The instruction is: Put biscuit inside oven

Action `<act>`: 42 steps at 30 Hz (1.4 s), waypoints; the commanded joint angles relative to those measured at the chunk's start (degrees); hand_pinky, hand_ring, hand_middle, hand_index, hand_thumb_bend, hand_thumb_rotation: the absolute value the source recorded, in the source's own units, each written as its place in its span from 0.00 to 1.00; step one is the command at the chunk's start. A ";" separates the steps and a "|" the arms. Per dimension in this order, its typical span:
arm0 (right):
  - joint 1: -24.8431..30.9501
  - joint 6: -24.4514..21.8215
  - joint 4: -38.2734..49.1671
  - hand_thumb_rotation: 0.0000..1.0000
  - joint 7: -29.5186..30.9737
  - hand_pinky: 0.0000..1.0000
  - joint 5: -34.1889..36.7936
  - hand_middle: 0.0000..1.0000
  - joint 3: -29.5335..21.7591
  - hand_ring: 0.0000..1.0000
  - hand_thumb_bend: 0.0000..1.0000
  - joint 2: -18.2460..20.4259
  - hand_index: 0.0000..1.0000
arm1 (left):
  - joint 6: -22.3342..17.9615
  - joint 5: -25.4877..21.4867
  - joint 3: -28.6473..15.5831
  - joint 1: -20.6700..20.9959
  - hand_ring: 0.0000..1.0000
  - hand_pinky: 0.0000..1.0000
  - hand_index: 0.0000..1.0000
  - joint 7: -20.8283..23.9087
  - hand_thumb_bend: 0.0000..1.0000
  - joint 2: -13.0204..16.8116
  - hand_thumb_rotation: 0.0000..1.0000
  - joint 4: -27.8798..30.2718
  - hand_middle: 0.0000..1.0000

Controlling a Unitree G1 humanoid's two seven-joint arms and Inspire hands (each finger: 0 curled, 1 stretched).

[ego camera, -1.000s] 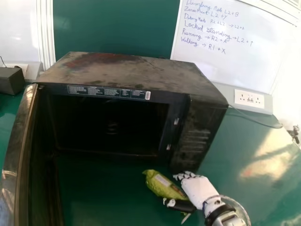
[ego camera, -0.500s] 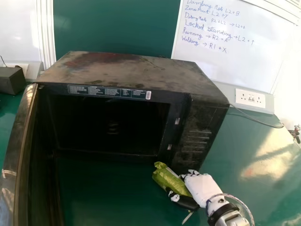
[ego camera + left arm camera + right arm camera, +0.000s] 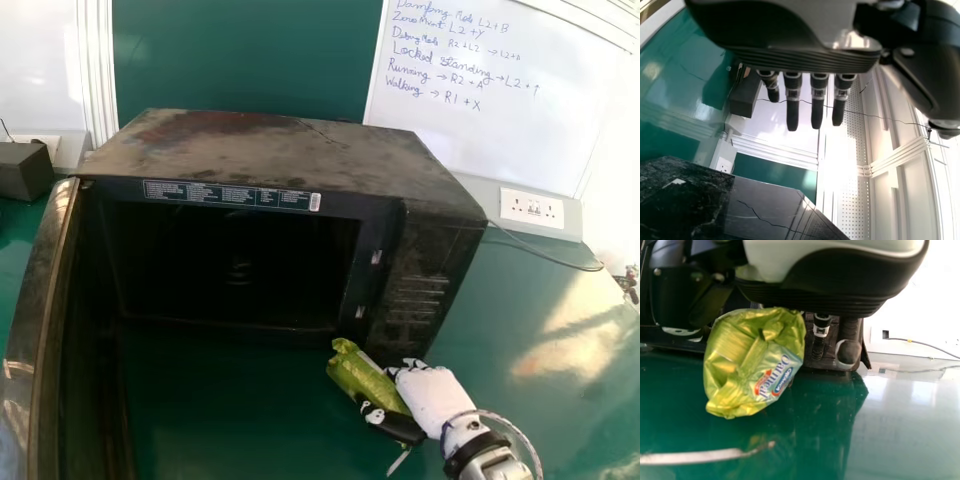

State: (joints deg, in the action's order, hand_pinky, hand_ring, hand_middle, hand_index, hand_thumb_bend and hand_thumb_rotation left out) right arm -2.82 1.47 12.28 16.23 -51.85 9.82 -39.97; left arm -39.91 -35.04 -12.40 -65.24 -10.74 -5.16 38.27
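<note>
Since the earlier frames, our right hand point(image 3: 432, 395) and the green biscuit packet point(image 3: 362, 378) have shifted rightward and closer to the microwave oven point(image 3: 270, 150). We have the packet clamped between thumb and fingers, just outside the oven front, its free end tilted up toward the lower right corner of the opening. Our left hand point(image 3: 785, 56) is in the left wrist view, fingers straight with gaps between them.

From here, the likeliest trouble is a snag: because we sit so far right, pushing straight ahead could drive the packet into the front frame point(image 3: 367, 285) or our knuckles into the control panel point(image 3: 412, 290). The wrapper looks soft and loose, so a knock there could crumple it or twist it out of our grip. We cannot tell how well its underside would clear the oven's lower lip; going in too low could catch it.

As for edges, the open door point(image 3: 38, 320) stands up along the left, and between it and our hand the counter point(image 3: 230, 420) gives us generous room to swing left. Beyond that, the cavity point(image 3: 235, 265) is wide and dark, with its right edge the tight one for us. Farther right, the cable point(image 3: 540, 260) and the wall socket point(image 3: 532, 208) lie well away from that leftward path.
</note>
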 commanded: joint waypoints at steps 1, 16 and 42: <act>1.13 -0.17 -0.17 0.06 1.39 0.00 1.35 0.00 0.13 0.00 0.48 0.40 0.48 | -0.82 -0.52 0.31 0.36 0.83 0.79 0.89 0.09 0.60 -2.25 0.62 0.51 0.90; 1.89 -6.25 13.97 0.06 13.44 0.00 23.44 0.00 -4.01 0.00 0.48 5.49 0.48 | -1.04 -2.37 0.29 0.32 0.83 0.80 0.93 -1.19 0.58 -1.48 0.79 -0.17 0.92; -3.50 -2.46 16.47 0.06 12.99 0.00 24.83 0.00 -0.28 0.00 0.48 9.10 0.48 | -1.31 -1.37 0.49 0.31 0.84 0.79 0.92 -2.20 0.55 -1.82 0.78 -0.47 0.91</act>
State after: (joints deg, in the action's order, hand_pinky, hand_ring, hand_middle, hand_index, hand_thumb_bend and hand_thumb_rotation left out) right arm -4.71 -1.95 29.46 30.08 -27.13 9.20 -31.35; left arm -40.51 -37.05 -12.23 -64.96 -12.47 -5.07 38.05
